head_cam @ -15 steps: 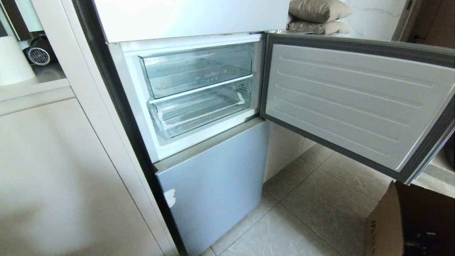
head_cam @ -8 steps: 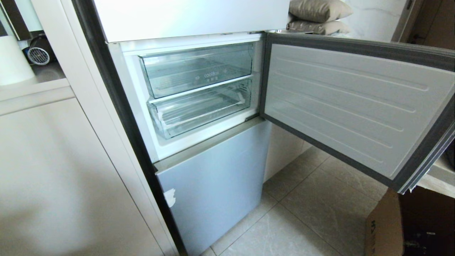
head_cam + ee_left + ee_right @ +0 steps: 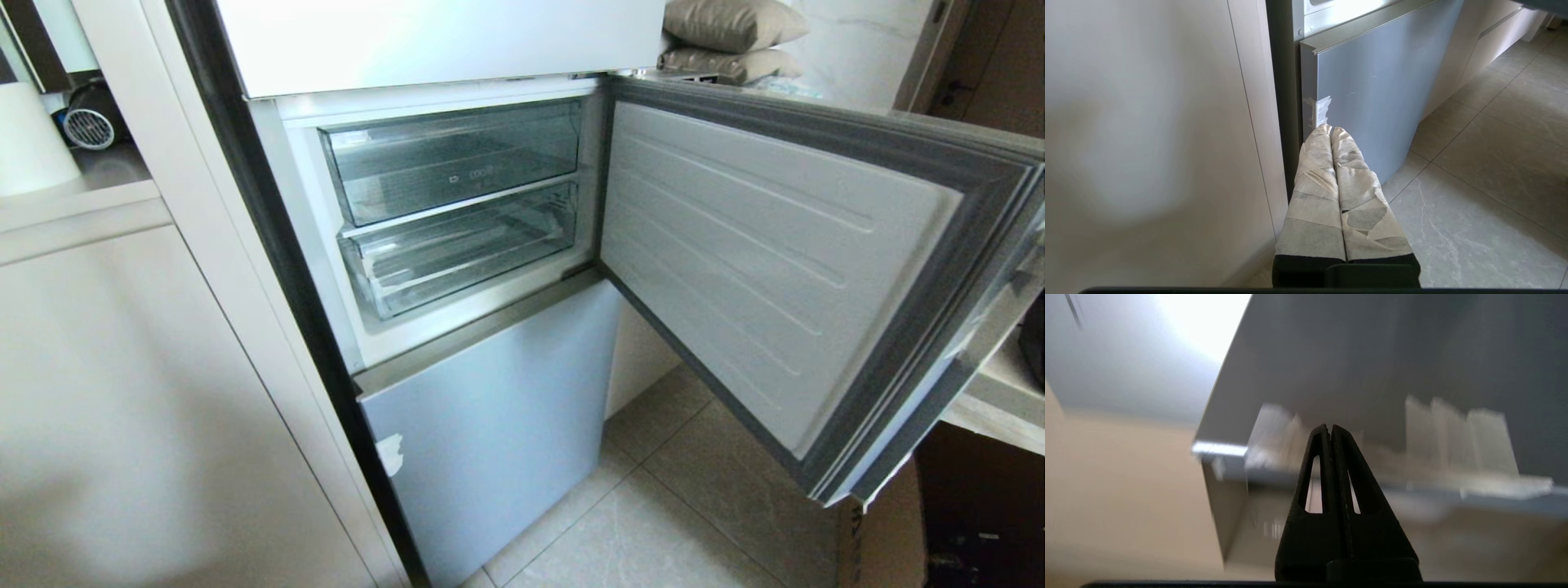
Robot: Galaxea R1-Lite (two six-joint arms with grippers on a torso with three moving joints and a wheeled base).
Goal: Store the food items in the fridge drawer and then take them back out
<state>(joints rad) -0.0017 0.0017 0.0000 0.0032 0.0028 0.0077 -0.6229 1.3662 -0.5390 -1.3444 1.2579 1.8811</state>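
The fridge's middle compartment stands open, and its door (image 3: 775, 269) hangs part-way swung on the right. Inside, the fridge drawer (image 3: 461, 253), clear with a ribbed floor, sits pushed in under a clear lettered drawer (image 3: 457, 159); both look empty. The food items are out of view. Neither arm shows in the head view. My right gripper (image 3: 1330, 426) is shut with nothing in it, its tips close against a blurred grey panel (image 3: 1372, 355). Down low, my left gripper (image 3: 1329, 128) is shut and empty, its taped fingers near the grey lower fridge door (image 3: 1372, 90).
A cardboard box (image 3: 886, 531) stands on the tiled floor (image 3: 694, 506) under the swung door's corner. Grey pillows (image 3: 727, 24) lie beyond the fridge. A beige cabinet (image 3: 163, 408) flanks the fridge on the left, with a white container (image 3: 33, 139) on its counter.
The compartment door has swung inward toward the fridge, its far edge moving left and down in the head view. The drawers have not moved.
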